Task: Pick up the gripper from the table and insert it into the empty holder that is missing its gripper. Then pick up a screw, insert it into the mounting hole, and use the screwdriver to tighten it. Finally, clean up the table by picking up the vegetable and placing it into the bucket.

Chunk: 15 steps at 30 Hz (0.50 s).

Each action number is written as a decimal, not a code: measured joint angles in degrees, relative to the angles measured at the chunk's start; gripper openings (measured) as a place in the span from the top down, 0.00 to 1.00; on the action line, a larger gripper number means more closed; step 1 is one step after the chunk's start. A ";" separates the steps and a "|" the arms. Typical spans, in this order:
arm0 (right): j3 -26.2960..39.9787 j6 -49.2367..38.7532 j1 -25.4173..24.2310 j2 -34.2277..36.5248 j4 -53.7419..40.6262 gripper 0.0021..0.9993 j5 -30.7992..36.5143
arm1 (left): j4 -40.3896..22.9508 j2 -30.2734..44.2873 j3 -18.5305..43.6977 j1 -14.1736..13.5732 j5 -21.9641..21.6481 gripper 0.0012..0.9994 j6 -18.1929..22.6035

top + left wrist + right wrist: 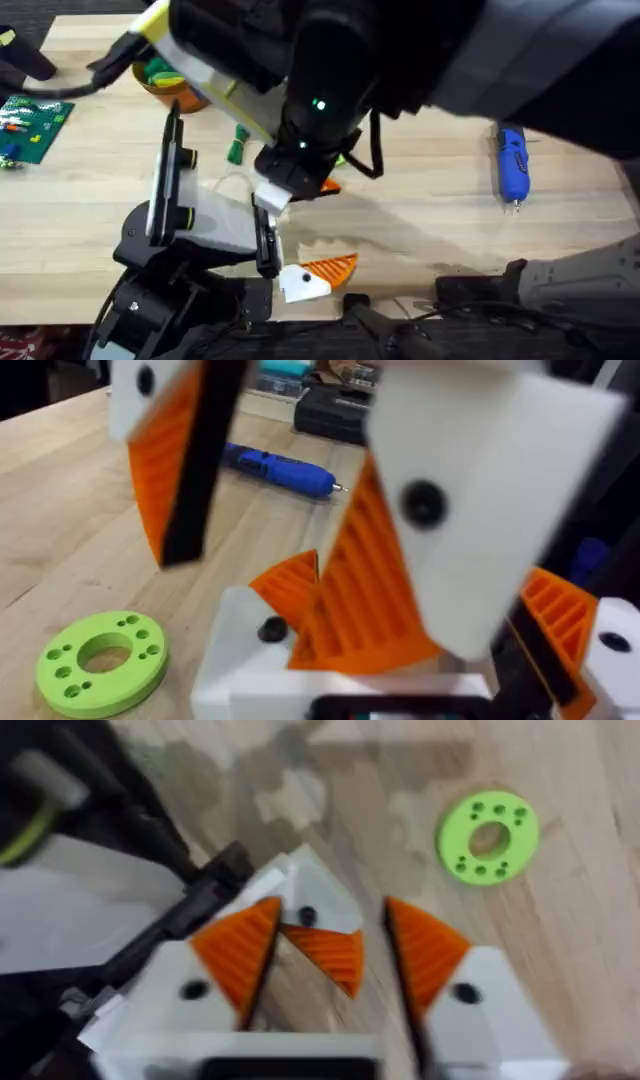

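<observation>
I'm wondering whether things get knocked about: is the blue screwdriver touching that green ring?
Apart. The left wrist view shows bare table between the screwdriver and the green ring.

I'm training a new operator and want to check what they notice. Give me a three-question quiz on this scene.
1. True or false: the screwdriver lies on the table.
2. What colour is the holed ring on the table? A green, B red, C blue.
3. Is the vegetable in the bucket yet?
Key: 1 true. 2 A. 3 no, it lies on the table near the bucket.
</observation>
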 joint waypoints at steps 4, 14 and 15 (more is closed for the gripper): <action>0.00 -0.17 -1.19 -0.23 -0.50 0.02 1.35 | 0.02 0.00 0.00 0.07 -0.08 0.02 0.02; 0.00 -0.16 -1.14 -0.25 -0.47 0.01 1.55 | 0.03 0.00 0.00 0.07 -0.08 0.02 0.03; 0.00 -0.16 -1.14 -0.26 -0.47 0.01 1.55 | 0.03 0.00 0.00 0.07 -0.08 0.02 0.03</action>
